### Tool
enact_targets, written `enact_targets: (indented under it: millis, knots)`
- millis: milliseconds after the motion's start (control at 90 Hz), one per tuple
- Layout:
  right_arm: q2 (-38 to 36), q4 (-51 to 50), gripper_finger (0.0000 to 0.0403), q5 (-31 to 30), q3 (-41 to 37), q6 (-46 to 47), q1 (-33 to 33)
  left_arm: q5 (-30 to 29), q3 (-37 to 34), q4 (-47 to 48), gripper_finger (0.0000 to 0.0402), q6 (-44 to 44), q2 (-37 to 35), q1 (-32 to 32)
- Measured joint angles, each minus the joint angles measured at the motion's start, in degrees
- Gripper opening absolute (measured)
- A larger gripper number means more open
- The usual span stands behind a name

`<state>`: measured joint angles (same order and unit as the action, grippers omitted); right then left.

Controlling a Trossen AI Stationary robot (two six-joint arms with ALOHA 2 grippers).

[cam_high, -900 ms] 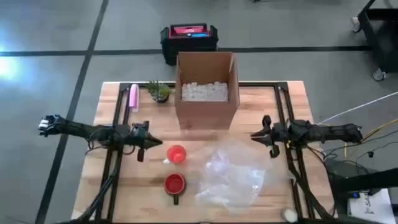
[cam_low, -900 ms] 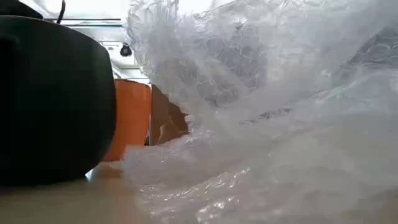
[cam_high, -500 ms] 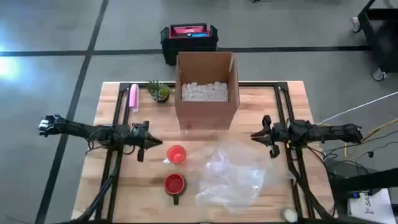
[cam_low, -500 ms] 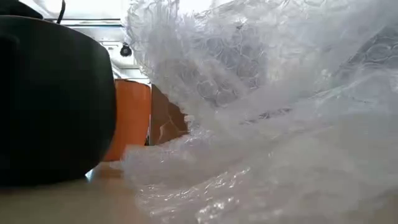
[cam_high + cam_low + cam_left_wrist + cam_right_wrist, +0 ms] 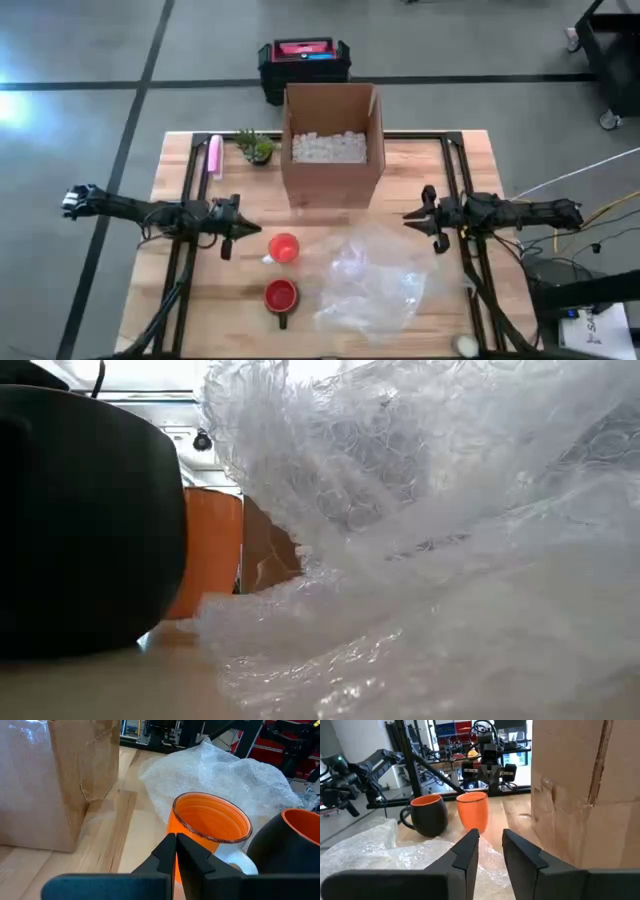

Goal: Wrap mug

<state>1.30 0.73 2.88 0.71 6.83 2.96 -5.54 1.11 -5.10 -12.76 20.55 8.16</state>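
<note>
The wrapping has not started: neither mug is on the wrap and nothing is held, so this looks like the opening step, with both arms waiting at the sides.

The orange mug stands upright on the surface, just in front of the box. The black mug, orange inside, stands near it toward the front edge, its handle pointing to the front. The bubble wrap lies crumpled beside both mugs, on the right arm's side; whether its edge touches the orange mug I cannot tell from above.

The left hand hangs just beside the orange mug, on the side away from the wrap. In the left wrist view its fingers are pressed together, gripping nothing, with the orange mug's rim right ahead of them. The right hand hovers near the far corner of the wrap, not touching it. In the right wrist view its fingers stand a little apart with an empty gap between them.

The task names one mug only, and which is meant is unclear. By my reading, the next move calls for the left hand to open, take a mug by its rim or handle, and set it on the wrap. The right hand could meanwhile drop to pinch a wrap edge, ready to fold it over.
</note>
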Motion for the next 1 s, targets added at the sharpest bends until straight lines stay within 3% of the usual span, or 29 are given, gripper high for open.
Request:
enact_targets:
  millis: [256,833,1000]
  knots:
    - [0.02,0.00,0.0082,0.02,0.02,0.00,0.02,0.01,0.01,0.00,0.0000,0.00,0.00,-0.01]
    - [0.00,0.20,0.0040,0.02,0.00,-2.28,0.00,0.01,0.02,0.00,0.0000,0.18,-0.02,0.00]
    - [0.02,0.33,0.0037,0.04,0.00,6.66,0.01,0.00,0.00,-0.83,0.0000,0.15,0.00,0.00]
